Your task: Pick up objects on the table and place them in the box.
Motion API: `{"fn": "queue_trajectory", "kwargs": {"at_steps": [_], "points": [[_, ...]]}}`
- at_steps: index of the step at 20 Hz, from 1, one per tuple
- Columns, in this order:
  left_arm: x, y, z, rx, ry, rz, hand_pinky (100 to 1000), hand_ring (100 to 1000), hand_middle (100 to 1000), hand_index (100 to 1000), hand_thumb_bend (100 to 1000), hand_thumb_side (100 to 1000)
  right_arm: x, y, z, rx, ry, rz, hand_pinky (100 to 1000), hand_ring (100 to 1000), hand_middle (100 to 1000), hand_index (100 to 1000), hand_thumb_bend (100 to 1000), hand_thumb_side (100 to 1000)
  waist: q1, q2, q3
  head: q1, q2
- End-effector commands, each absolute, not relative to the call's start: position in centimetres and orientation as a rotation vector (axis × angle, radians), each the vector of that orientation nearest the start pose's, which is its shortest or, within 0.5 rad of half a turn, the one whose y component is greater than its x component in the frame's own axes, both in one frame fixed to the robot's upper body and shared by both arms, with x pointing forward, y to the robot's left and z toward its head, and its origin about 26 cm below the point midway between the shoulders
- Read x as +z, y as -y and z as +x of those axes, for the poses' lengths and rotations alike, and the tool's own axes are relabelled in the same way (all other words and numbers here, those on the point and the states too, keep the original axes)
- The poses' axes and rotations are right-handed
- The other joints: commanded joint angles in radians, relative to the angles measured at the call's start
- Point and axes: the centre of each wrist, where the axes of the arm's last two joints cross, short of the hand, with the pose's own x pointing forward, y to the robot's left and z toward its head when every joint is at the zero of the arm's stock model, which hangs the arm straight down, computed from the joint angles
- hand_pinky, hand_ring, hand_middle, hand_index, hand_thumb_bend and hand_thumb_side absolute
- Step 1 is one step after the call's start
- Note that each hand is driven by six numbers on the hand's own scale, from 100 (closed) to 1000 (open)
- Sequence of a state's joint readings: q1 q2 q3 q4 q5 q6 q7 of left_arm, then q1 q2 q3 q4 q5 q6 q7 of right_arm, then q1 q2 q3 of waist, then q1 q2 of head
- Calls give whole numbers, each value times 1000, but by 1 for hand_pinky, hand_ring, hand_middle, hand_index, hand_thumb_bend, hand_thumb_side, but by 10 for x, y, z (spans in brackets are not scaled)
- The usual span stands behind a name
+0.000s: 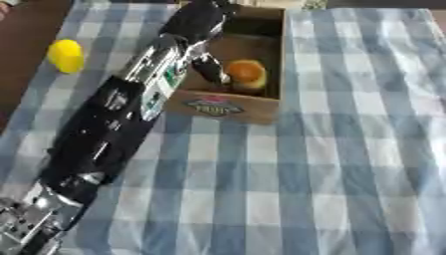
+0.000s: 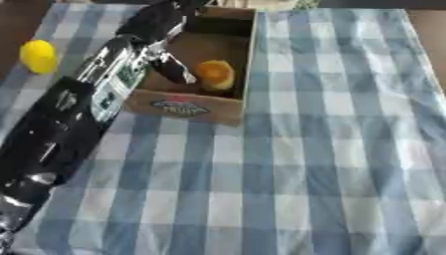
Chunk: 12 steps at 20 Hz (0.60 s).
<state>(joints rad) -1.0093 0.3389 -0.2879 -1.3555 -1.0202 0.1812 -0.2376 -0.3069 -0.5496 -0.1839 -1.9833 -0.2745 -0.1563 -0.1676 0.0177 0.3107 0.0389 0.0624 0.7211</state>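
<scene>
Reaching into the cardboard box point(image 1: 261, 107), the left hand point(image 1: 202, 27) has one dark finger point(image 1: 212, 72) just beside the orange fruit point(image 1: 247, 73), seemingly touching; grasp unclear.

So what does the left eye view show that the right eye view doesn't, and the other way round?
Only the left eye view: most of the arm's silver joint section in the lower left corner. Only the right eye view: a broad strip of bare table past the checked cloth's right edge. Both: the left robot hand down inside the cardboard box, beside an orange rounded object, and a yellow object near the cloth's left edge.
</scene>
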Motion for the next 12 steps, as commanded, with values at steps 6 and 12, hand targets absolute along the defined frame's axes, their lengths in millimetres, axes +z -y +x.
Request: {"fn": "queue_trajectory", "kwargs": {"at_steps": [6,12], "points": [[358,-290,382,-895,1707,1453,894,889,819,916,636,100,254,344,285,136,2506,-347,768,798,576,739,100,578,17,-24,32,-62,12],[338,-372,388,-786,1412,1478,890,893,830,924,662,100,256,346,284,139,2514,-363,768,799,574,738,100,584,9,-3,32,-69,1]]}}
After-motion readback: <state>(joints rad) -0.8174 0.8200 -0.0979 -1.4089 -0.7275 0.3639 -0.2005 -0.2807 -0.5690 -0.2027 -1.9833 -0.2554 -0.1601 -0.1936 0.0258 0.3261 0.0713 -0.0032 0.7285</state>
